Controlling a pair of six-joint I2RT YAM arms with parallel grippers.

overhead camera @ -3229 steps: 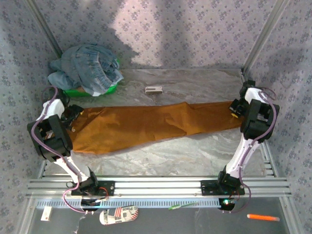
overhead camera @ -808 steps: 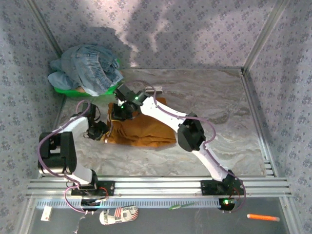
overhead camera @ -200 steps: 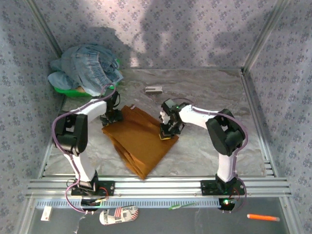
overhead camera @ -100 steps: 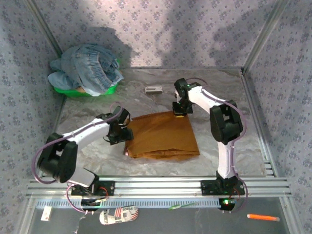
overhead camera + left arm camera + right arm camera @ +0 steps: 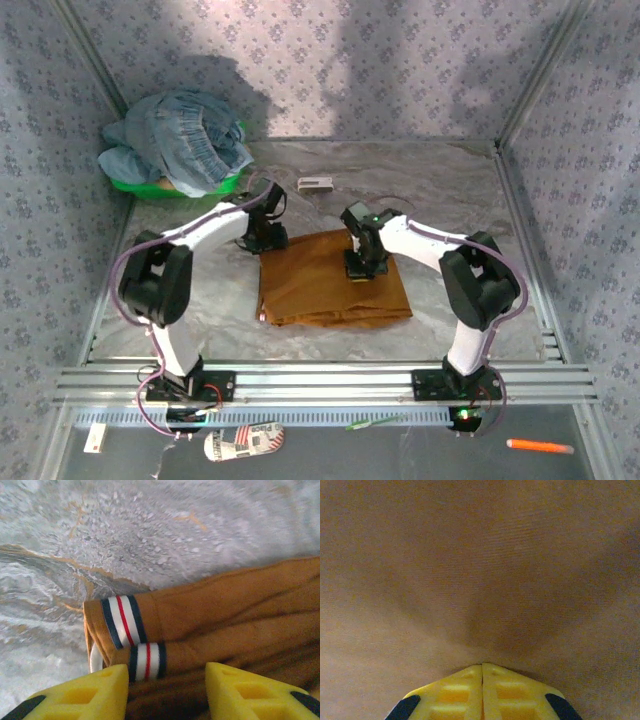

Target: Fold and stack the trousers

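Note:
The ochre trousers (image 5: 320, 295) lie folded into a flat rectangle in the middle of the marble table (image 5: 450, 190). My left gripper (image 5: 266, 240) stands at the pile's far left corner. In the left wrist view its jaws are open (image 5: 167, 695) over the stacked layers of the trousers (image 5: 225, 605), where two white, navy and red striped bands (image 5: 122, 625) show at the edge. My right gripper (image 5: 362, 266) rests on top of the pile a little right of its middle. It is shut (image 5: 482, 666), tips pressing a dimple into the cloth of the trousers (image 5: 480, 555), with nothing between them.
A green basin (image 5: 140, 187) heaped with blue denim clothes (image 5: 180, 140) sits at the back left corner. A small pale block (image 5: 316, 184) lies behind the pile. An aluminium rail (image 5: 330, 380) runs along the near edge, and patterned walls close in the sides.
My left gripper has moved from the pile's left edge up to its far left corner. My right gripper has come from the far right corner onto the top of the pile. The trousers barely shifted.

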